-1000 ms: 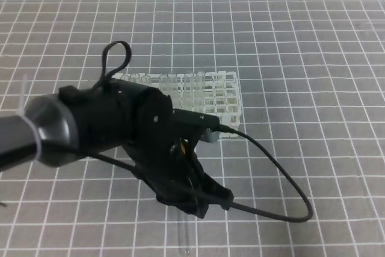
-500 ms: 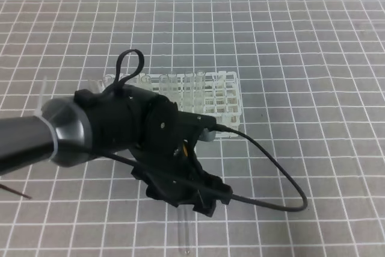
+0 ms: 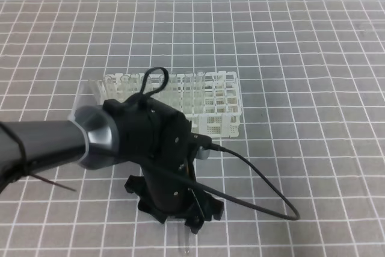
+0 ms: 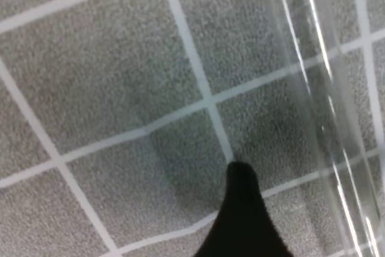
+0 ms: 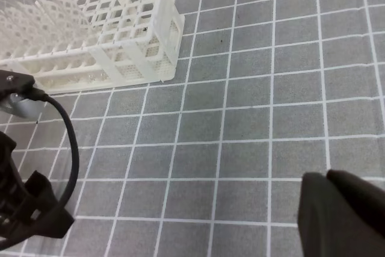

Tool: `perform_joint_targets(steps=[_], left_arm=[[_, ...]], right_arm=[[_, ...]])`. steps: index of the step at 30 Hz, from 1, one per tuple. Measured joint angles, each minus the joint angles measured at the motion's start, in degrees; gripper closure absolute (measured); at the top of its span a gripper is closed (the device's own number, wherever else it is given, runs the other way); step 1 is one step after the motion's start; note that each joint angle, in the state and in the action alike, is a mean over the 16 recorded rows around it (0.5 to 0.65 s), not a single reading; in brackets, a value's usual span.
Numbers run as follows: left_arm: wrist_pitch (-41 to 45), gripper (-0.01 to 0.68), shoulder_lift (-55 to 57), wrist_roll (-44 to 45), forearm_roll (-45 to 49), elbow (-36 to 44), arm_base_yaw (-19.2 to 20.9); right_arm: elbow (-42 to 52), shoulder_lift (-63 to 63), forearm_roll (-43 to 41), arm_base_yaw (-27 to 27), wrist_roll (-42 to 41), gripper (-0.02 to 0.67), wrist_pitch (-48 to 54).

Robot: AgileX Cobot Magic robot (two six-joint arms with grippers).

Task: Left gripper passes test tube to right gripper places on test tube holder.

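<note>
The test tube [image 3: 186, 240] lies on the grey tiled surface near the front edge, rounded end toward the front. My left gripper [image 3: 180, 212] is low over its upper half and hides it. In the left wrist view one black fingertip [image 4: 242, 206] rests near the tiles, a little apart from the clear test tube [image 4: 319, 118] on its right. The white test tube holder [image 3: 201, 97] stands behind the arm, also seen as the test tube holder [image 5: 114, 34] at upper left in the right wrist view. Only two dark fingertips [image 5: 340, 209] of my right gripper show, so its state is unclear.
A loose black cable [image 3: 258, 176] loops from the left arm out to the right over the tiles. A thin dark strand [image 3: 54, 182] sticks out under the left arm. The left arm's claw [image 5: 27, 209] fills the right wrist view's lower left corner.
The left arm has swung forward and down, bringing its gripper lower over the tube and uncovering more of the rack. The tube has stayed in place.
</note>
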Motion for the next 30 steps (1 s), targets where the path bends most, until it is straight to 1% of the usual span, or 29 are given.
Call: perform_joint_targets(steps=[13,30], left_arm=[[1.5,0.650,0.9,1.5,3.4,0.0,-0.3],[2.5,0.663,0.9,9.3,5.7,-0.2,-0.3]], right_arm=[[0.0,0.0,0.0,0.0,0.0,0.650,-0.1],[0.0,0.0,0.2,0.0,0.0,0.650,-0.1]])
